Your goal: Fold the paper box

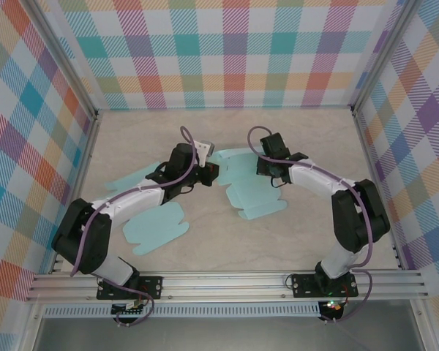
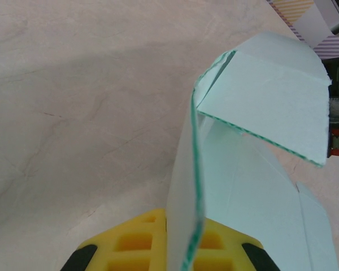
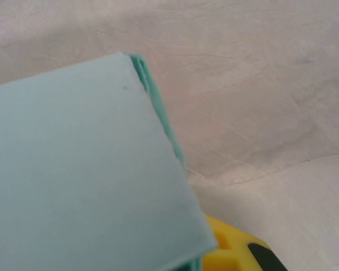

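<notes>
Teal card on and over a pale worktop: three flat sheets, two arms; the paper box is held up over mid-worktop between the grippers, long axis slanting far-left to near-right; left gripper is clamped tight on its left edge, the flap lifted and curling over; right gripper is pinched closed on its right side; near spare sheet and far spare sheet lie flat on the left.

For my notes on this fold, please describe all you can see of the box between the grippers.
The box is a pale mint card blank with darker green cut edges, only partly folded. Most of it seems to be held up off the table. The left gripper pinches a raised panel whose top flap bends over; the right gripper clamps a doubled edge.
</notes>
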Robot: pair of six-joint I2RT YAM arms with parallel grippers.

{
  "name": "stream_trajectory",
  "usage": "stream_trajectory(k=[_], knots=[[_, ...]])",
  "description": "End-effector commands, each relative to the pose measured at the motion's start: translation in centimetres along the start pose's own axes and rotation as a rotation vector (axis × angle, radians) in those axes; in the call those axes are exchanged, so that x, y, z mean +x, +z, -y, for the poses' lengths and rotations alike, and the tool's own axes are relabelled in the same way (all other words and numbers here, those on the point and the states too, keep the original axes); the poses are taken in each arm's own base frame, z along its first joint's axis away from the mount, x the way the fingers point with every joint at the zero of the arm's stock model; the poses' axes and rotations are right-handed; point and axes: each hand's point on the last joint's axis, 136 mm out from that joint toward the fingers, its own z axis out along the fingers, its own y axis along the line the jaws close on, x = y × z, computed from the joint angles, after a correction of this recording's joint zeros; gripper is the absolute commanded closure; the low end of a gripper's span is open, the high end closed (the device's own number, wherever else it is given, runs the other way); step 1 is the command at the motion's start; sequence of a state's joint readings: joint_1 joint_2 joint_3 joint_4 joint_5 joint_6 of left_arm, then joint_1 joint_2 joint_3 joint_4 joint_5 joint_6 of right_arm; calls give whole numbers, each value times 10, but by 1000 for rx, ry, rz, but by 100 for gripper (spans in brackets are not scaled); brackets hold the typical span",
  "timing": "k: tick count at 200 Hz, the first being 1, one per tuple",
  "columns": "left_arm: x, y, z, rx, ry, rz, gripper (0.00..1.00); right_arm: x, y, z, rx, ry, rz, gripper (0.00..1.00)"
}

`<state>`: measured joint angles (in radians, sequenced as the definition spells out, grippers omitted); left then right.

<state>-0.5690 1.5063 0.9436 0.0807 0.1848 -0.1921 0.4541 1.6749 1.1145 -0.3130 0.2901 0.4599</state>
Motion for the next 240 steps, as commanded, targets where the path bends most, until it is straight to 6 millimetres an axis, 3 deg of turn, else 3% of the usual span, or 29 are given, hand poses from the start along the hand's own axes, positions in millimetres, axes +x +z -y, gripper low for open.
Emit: stream_trajectory(k=[1,56,90,113,147,161,188,240], knots=[[-55,-35,-7,-55,-71,192,100,32,10,90,387,6,-103,100],[-26,2,-17,-56,-83,96,100,39,8,40,105,20,-192,99],[-11,28,-19,-41,-63,67,100,46,3,44,92,6,-183,100],[-13,37,-18,-27,-39,77,82,43,-1,47,85,-13,-114,100],[-32,27,-14,-34,-36,128,45,32,-6,53,85,-6,-1,100],[-39,19,-11,-34,-44,145,35,29,-8,52,73,-2,26,100],[-48,2,-6,-26,-65,179,25,25,-9,47,40,-13,71,100],[-60,-13,-6,-61,-132,184,22,16,-11,43,-1,-25,148,100]])
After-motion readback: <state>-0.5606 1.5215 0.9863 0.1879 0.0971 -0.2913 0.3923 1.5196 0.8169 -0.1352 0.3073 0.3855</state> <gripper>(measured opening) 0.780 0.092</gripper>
